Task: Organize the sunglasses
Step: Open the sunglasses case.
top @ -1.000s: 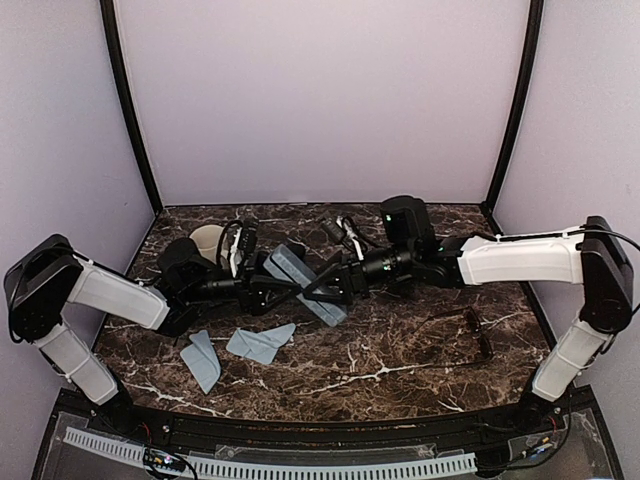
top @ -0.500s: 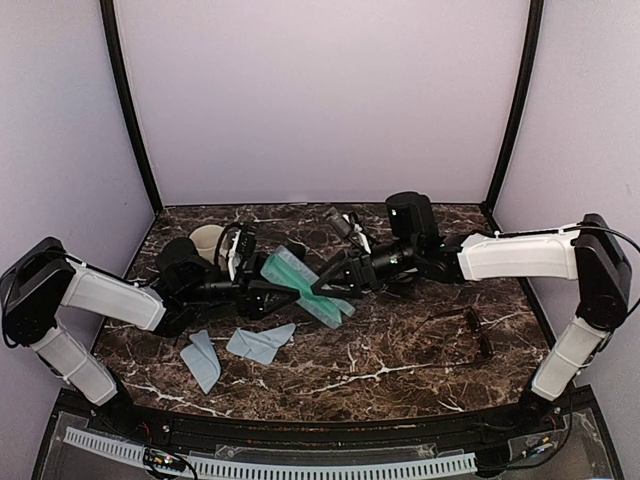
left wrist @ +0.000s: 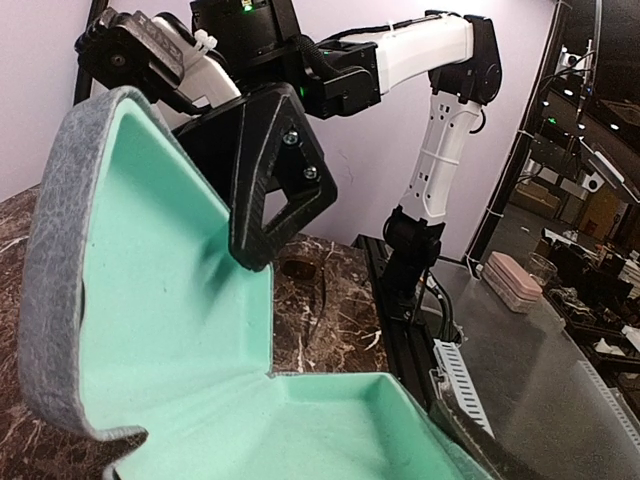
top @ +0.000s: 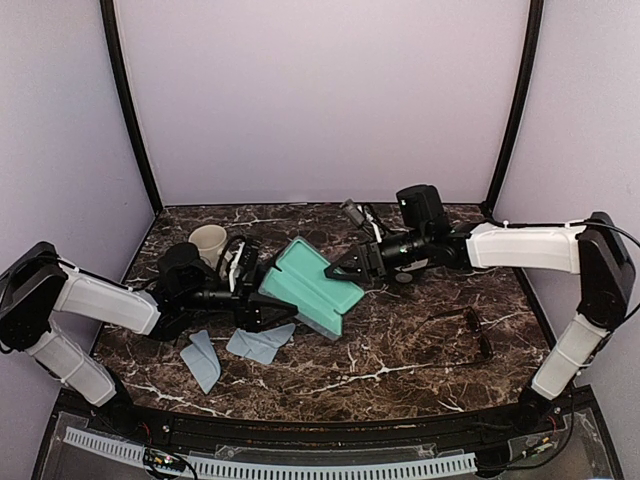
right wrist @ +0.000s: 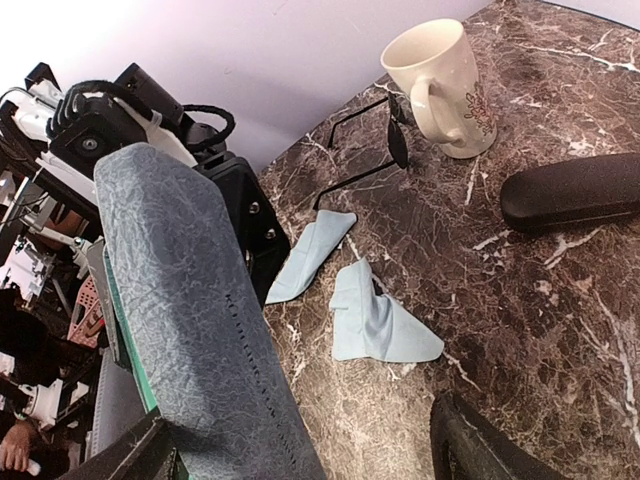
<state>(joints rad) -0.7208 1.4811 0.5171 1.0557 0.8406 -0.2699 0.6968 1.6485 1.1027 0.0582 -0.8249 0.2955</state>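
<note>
2 sunglasses (top: 478,332): 1 right of the open case (top: 300,285), 1 by the mug (right wrist: 440,85). 2 cloths (top: 258,343), 1 black case (right wrist: 570,190). Left gripper (top: 262,308) clamps the open case. Right gripper (top: 342,272) stands apart, 1 finger (left wrist: 275,180) touching the lid (left wrist: 150,250).

Blue-grey case (top: 310,285) (mint-green lining), dark white-veined marble table (top: 400,350), cream mug (top: 209,241), pale-blue cloths (top: 259,343), black sunglasses (right wrist: 397,148)

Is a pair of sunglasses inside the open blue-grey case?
No, the blue-grey case shows only bare mint lining in the left wrist view, and one pair of sunglasses lies beside the mug.
</note>
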